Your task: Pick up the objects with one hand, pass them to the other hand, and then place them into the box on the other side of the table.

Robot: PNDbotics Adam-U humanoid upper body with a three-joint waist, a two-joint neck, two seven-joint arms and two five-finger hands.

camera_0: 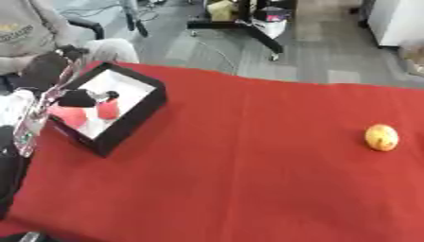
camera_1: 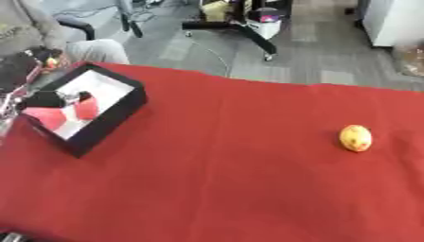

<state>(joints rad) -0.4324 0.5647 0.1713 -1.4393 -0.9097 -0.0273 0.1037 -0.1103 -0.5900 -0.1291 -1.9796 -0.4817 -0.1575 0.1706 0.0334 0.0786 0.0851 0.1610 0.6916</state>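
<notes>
**Left hand over the box, yellow object alone at the right**

We begin with the left hand [camera_0: 76, 98], which comes in from the left edge of the left eye view and sits over the near-left part of the box [camera_0: 136, 123]. We see its dark fingers against the white lining, but we cannot tell whether they are spread or closed, nor whether they touch anything. The silver and black forearm [camera_0: 29, 120] runs down along the left edge from there. We do not see the right hand in either view.

Just beside the hand, inside the box, lie two red objects [camera_0: 108, 109]; one is toward the left wall, the other nearer the middle, and we cannot make out what they are. The tip of a dark finger shows close above them against the white lining. The box itself is black outside, white inside, open at the top, and stands askew at the left end of the tabletop [camera_0: 232, 179], which is covered in red cloth.

Well apart from the box, near the right edge of the left eye view, a round yellow object [camera_1: 356, 138] with an orange-red patch rests alone on the cloth, touching nothing else.

Beyond the far-left corner we see a person [camera_0: 25, 33] in a grey top seated by the tabletop, and grey floor [camera_0: 331, 42] with black stand legs [camera_0: 248, 28] behind.
</notes>
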